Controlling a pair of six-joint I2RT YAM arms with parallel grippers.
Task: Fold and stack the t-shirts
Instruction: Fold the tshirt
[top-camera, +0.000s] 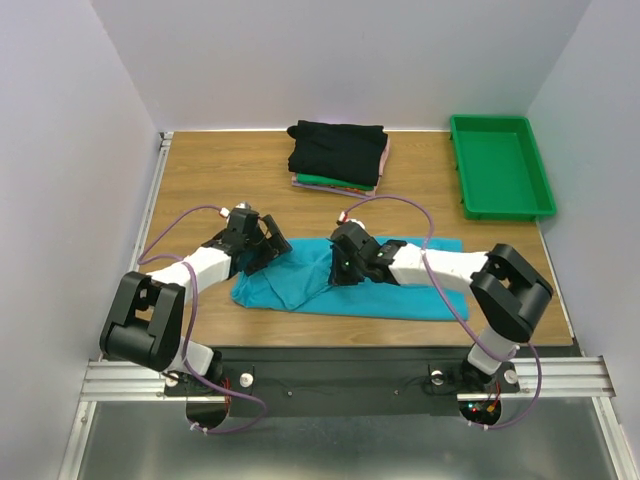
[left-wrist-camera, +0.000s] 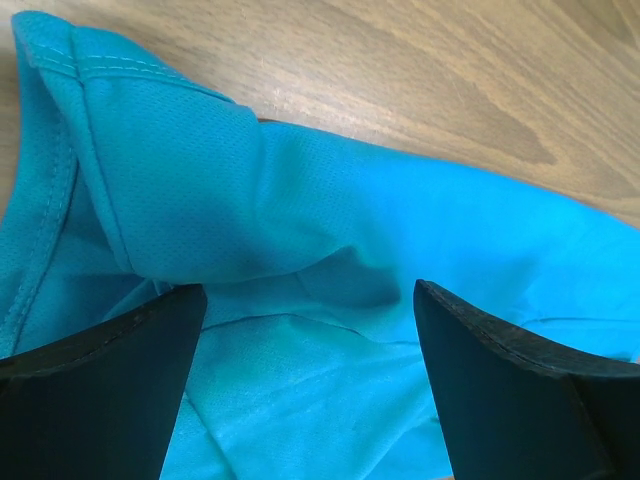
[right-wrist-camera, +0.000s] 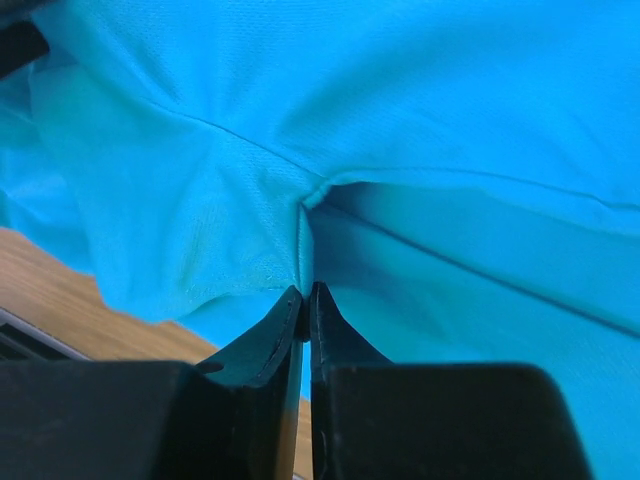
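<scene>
The teal t-shirt (top-camera: 400, 292) lies rumpled across the near middle of the table. My right gripper (top-camera: 340, 268) is shut on a pinched fold of the teal cloth (right-wrist-camera: 250, 200), jaws closed tight with cloth drawn up between them (right-wrist-camera: 306, 292). My left gripper (top-camera: 262, 252) is open over the shirt's left end, its two fingers wide apart with teal cloth (left-wrist-camera: 300, 230) under and between them (left-wrist-camera: 310, 380). A stack of folded t-shirts, black on top (top-camera: 338, 147) with green and pink beneath (top-camera: 335, 183), sits at the back middle.
A rigid green plastic tray (top-camera: 501, 165) stands at the back right. Bare wooden table (top-camera: 200, 185) lies to the left and behind the teal shirt. White walls close in on three sides.
</scene>
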